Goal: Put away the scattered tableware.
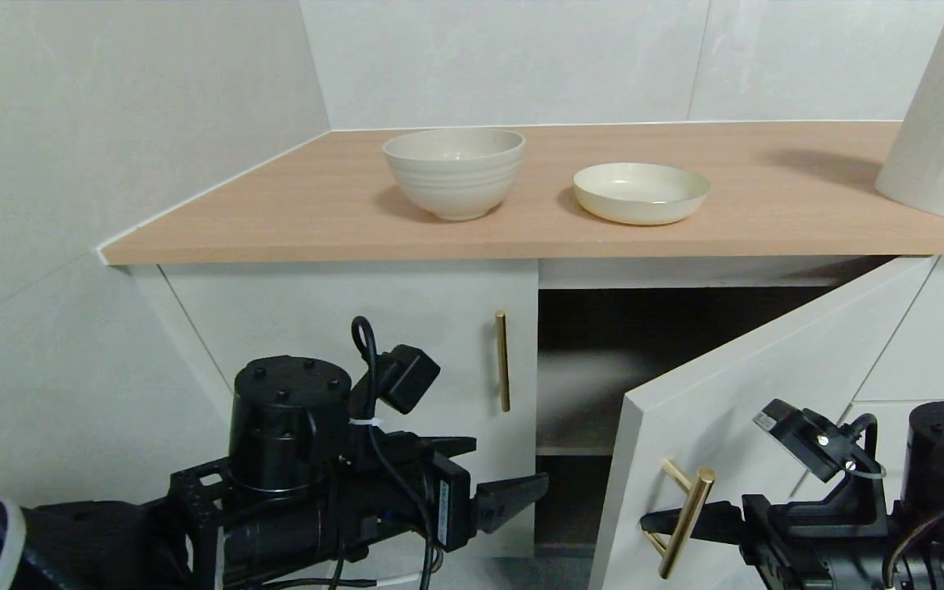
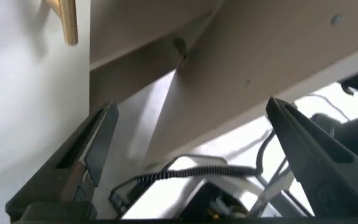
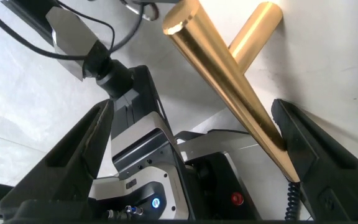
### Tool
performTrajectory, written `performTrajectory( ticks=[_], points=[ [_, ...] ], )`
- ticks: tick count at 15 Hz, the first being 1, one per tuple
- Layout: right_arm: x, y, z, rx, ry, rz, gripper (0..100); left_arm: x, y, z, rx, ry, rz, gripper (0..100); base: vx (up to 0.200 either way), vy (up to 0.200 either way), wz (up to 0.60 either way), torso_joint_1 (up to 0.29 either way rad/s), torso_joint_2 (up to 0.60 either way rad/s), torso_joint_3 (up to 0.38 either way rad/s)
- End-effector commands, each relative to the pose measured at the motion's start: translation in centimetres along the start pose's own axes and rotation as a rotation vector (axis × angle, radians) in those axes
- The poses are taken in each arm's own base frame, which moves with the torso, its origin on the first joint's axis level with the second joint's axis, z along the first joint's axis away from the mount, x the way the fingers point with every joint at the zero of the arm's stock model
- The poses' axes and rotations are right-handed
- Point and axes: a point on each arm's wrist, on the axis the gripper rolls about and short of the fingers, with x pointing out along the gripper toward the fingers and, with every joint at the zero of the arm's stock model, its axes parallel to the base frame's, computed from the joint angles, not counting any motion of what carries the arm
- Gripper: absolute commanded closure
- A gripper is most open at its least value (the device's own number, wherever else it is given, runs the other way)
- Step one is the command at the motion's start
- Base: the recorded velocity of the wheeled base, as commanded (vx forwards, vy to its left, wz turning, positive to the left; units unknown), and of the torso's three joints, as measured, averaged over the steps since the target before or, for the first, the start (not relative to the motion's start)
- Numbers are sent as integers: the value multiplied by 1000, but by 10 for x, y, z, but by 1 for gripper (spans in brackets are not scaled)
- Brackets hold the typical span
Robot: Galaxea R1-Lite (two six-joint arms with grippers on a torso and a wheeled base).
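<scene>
We find the right gripper (image 3: 191, 109) with its two fingers spread wide, clamping nothing. The gold handle (image 3: 229, 87) of the open cabinet door (image 1: 767, 369) passes between the fingers. The bar runs close against one finger (image 3: 303, 155), and we cannot tell whether the two touch. In the head view this gripper sits low, at the level of that handle, on the outer face of the door.

We find the left gripper (image 1: 509, 463) likewise fully open and empty. It sits low in front of the closed left door (image 1: 341, 328). Its fingertips point toward the dark open compartment (image 1: 578, 385), below the vertical gold handle (image 1: 502, 360) of the closed door. In the left wrist view, both fingers (image 2: 95, 140) frame the shaded interior of the cabinet.

Above both doors lies the wooden countertop (image 1: 275, 213). The tableware stands on it, well apart from both grippers:

- A cream ribbed bowl (image 1: 454, 172) stands upright toward the left.
- A shallow dish (image 1: 641, 192) of the same colour sits just beside it on the right, not touching it.

A white ribbed object (image 1: 943, 123) stands at the right end of the countertop.
</scene>
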Motion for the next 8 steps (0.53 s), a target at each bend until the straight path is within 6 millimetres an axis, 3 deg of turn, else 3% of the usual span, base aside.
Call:
performTrajectory(
  ticks=[1, 3, 4, 8],
  points=[
    [1, -1, -1, 6, 5, -4, 0, 22, 2, -9, -44, 6, -4, 0, 0, 0, 0, 0, 0, 0],
    [1, -1, -2, -6, 8, -7, 0, 35, 6, -12, -52, -18, 5, 0, 0, 0, 0, 0, 0, 0],
    [1, -2, -2, -7, 10, -7, 0, 37, 4, -13, -50, -13, 1, 100, 0, 0, 0, 0, 0, 0],
    [1, -3, -3, -4, 13, -8, 0, 39, 0, -14, -43, -13, -11, 100, 0, 0, 0, 0, 0, 0]
  ],
)
